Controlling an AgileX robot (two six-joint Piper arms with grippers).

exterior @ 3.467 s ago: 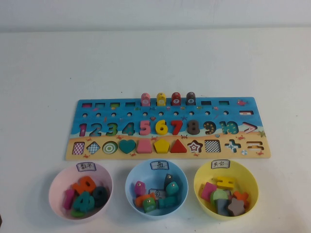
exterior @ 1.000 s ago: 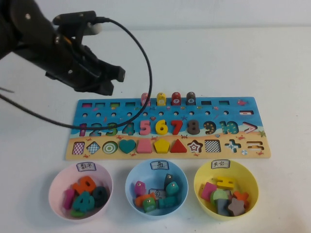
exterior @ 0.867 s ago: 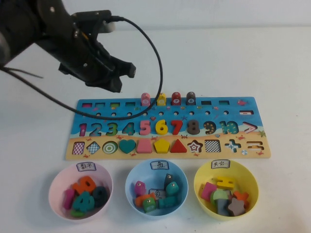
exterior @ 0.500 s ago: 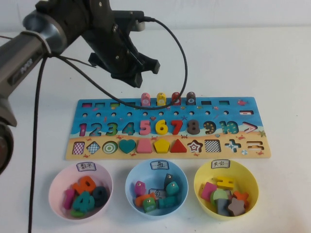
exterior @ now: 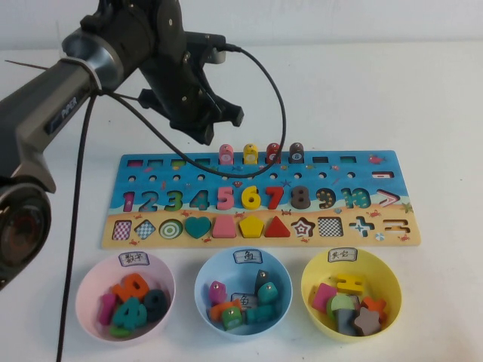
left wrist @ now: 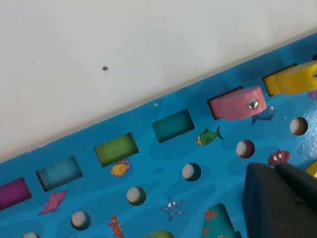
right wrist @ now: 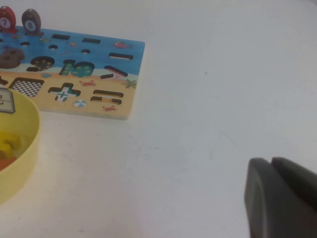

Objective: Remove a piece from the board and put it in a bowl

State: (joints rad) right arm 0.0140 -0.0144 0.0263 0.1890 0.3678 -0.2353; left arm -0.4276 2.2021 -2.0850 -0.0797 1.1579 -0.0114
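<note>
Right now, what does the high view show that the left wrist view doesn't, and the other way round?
Only the high view: the three bowls, including the blue bowl, the whole board, the red and brown pegs, and the left gripper hovering, shut, above the board's far edge, left of the pink peg. The right gripper is outside it.

Only the left wrist view: the empty slots beside the pink peg up close, and a metal stud on the peg.

Both: the board, pink and yellow pegs, left gripper.
</note>
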